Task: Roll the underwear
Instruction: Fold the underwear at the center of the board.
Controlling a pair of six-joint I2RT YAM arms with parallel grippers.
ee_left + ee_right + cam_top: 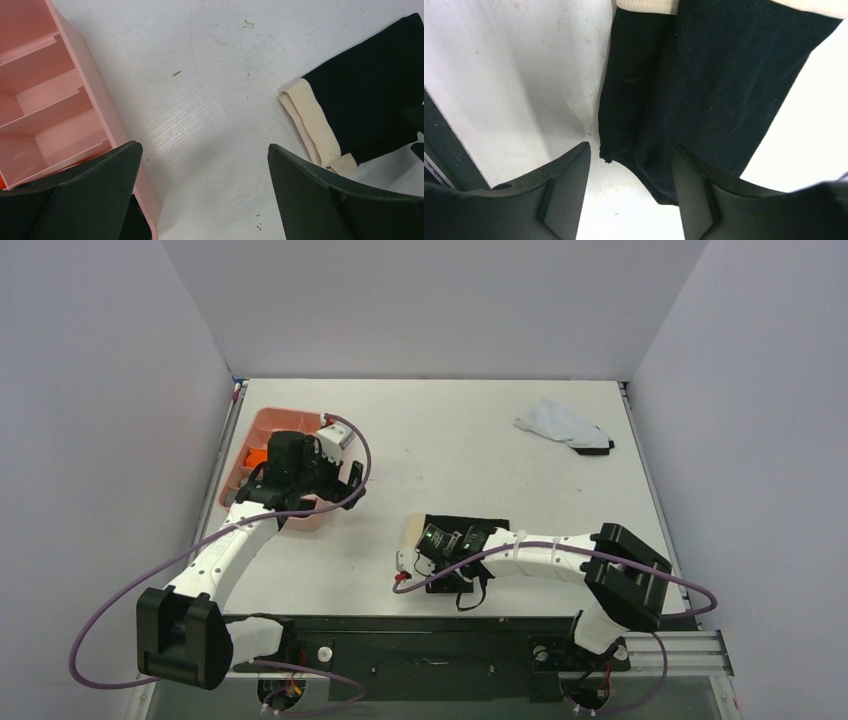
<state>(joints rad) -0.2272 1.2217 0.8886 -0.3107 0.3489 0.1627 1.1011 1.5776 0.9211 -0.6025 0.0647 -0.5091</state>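
Left arm [228, 548]: white tube links, with a blocky black joint nearest the rail [430, 645].
Right arm [545, 552]: the same white links and black joint, with a small green light at the end farthest from the rail.
Cables [95, 625]: purple, looping along each arm.
Fingers [75, 200]: matt black, wedge-shaped.

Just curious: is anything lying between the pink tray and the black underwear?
No. In the left wrist view, only bare table separates the pink tray from the black underwear.
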